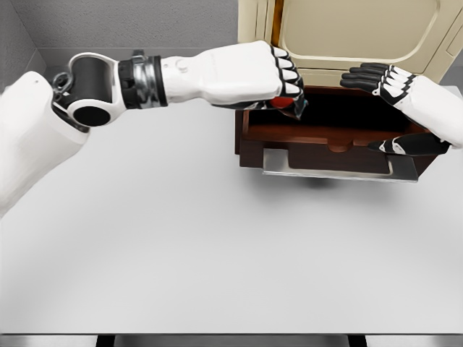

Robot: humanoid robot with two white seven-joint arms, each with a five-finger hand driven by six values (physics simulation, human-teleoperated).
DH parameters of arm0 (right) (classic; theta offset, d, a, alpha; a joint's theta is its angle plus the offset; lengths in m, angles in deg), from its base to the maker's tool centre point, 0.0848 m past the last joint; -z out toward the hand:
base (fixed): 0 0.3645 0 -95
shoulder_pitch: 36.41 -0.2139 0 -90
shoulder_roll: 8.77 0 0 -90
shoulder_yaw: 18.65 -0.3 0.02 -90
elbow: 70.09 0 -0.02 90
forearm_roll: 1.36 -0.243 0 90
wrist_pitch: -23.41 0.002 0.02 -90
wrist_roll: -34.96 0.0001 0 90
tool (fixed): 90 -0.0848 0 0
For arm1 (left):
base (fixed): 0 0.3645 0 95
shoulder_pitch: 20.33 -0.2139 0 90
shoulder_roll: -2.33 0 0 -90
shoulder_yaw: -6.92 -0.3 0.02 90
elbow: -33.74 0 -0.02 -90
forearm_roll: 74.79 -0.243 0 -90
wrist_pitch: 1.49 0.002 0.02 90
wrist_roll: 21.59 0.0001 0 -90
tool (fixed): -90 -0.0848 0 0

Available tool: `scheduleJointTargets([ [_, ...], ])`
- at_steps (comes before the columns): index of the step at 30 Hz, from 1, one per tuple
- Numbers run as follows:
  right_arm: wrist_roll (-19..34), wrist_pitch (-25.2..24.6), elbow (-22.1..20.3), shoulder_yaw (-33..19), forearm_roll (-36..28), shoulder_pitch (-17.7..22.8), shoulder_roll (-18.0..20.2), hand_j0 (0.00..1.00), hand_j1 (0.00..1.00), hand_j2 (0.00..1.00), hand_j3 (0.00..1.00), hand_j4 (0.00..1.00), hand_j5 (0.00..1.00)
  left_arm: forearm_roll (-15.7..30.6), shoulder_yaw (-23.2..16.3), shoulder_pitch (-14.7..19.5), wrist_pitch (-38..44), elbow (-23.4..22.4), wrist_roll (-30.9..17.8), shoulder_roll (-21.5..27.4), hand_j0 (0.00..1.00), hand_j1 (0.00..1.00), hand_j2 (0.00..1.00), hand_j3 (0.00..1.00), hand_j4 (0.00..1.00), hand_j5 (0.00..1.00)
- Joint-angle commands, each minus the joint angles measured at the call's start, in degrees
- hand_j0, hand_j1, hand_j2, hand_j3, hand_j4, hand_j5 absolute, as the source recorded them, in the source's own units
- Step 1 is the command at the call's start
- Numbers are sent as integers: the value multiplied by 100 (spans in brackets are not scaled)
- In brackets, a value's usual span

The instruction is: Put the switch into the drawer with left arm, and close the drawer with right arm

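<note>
**Switch held over the open drawer**

I saw the left hand (271, 76) clenched around the switch (283, 103), only a red bit showing, right over the open drawer (325, 137). My right hand (394, 97) hung at the drawer's right end, fingers relaxed, gripping nothing.

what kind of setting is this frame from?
Most likely a simulated tabletop test cell, not a real room: a plain pale grey table, bare grey walls, and a dark brown wooden drawer pulled open in front of a cream cabinet. The render looks synthetic.
</note>
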Motion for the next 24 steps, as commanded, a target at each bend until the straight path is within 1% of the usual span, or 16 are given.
scheduleJointTargets([
  [1, -3, 7, -1, -7, -34, 0, 1, 100, 100, 100, 100, 100, 100, 32, 6, 0, 11, -4, -14, -79, 53, 53, 53, 53, 53, 53],
  [5, -3, 7, -1, -7, -34, 0, -8, 100, 100, 100, 100, 100, 100, 32, -2, 35, 11, -110, -85, -273, 54, 54, 54, 54, 54, 54],
  [8, -3, 7, -1, -7, -34, 26, -8, 100, 100, 100, 100, 100, 100, 32, -20, 70, 11, -188, -93, -325, 55, 55, 55, 55, 55, 55],
  [11, -3, 7, -1, -7, -34, 26, -8, 100, 100, 100, 100, 100, 100, 32, -20, 79, 11, -206, -102, -334, 58, 58, 58, 58, 58, 58],
  [12, -3, 7, -1, -7, -34, 26, -8, 100, 100, 100, 100, 100, 100, 41, -11, 88, 11, -206, -93, -343, 66, 66, 66, 66, 66, 66],
  [13, -3, 7, -1, -7, -34, 26, -8, 100, 100, 100, 100, 100, 100, 41, -11, 88, 11, -206, -93, -343, 81, 81, 81, 81, 81, 81],
  [14, -3, 7, -1, -7, -34, 26, -8, 100, 100, 100, 100, 100, 100, 41, -3, 88, 11, -206, -93, -343, 93, 93, 93, 93, 93, 93],
  [15, -3, 7, -1, -7, -34, 26, -8, 100, 100, 100, 100, 100, 100, 41, 6, 123, 11, -206, -85, -343, 100, 100, 100, 100, 100, 100],
  [24, -12, 7, -1, -7, -34, 26, -8, 100, 100, 100, 100, 100, 100, 76, 33, 132, 11, -206, -85, -273, 100, 100, 100, 100, 100, 100],
])
